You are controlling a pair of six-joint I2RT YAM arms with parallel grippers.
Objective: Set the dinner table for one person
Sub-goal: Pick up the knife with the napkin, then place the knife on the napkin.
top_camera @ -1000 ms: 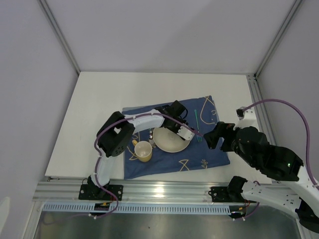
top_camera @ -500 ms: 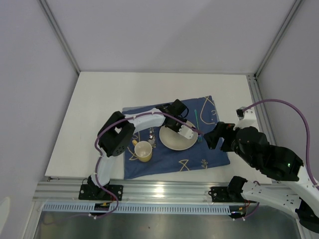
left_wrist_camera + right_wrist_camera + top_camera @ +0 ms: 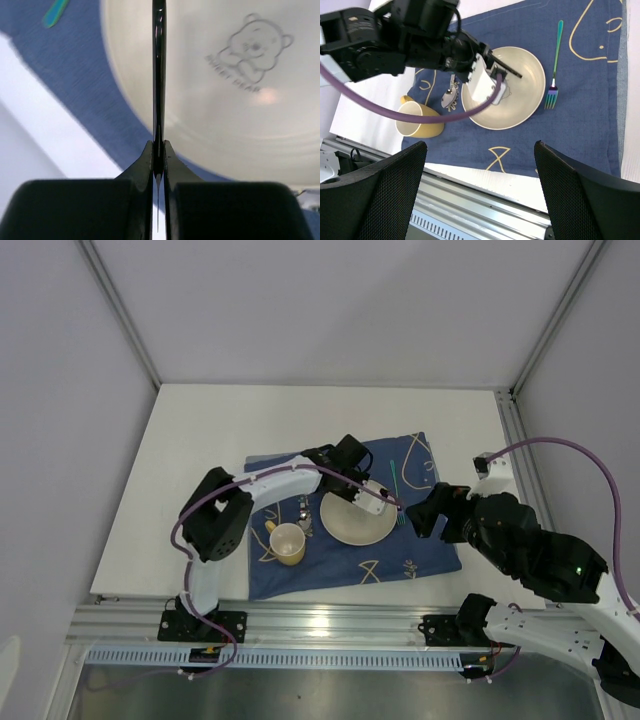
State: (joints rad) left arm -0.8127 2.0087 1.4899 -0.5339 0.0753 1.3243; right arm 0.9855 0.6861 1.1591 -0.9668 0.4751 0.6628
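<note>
A cream plate (image 3: 352, 528) (image 3: 520, 102) with a bear print (image 3: 255, 50) lies flat on the dark blue cloth (image 3: 400, 562) on the white dinner table (image 3: 200, 440). My left gripper (image 3: 385, 500) (image 3: 159, 15) (image 3: 510, 70) is shut on a thin black utensil, which it holds over the plate's far side. A teal fork (image 3: 394, 476) (image 3: 554, 65) lies just right of the plate. A yellow mug (image 3: 287, 543) (image 3: 417, 122) lies left of it. My right gripper (image 3: 428, 512) (image 3: 482, 200) hangs open over the cloth's right edge, holding nothing.
A small silvery metal piece (image 3: 303, 512) (image 3: 451, 95) lies between mug and plate. The silver frame rail (image 3: 330, 620) runs along the near table edge. The left arm's purple cable (image 3: 420, 117) sags over the mug. White walls enclose the back and sides.
The plate went from tilted and nearer the mug to lying flat a little further right. My left gripper closed and its elbow swung left. The right arm stayed put.
</note>
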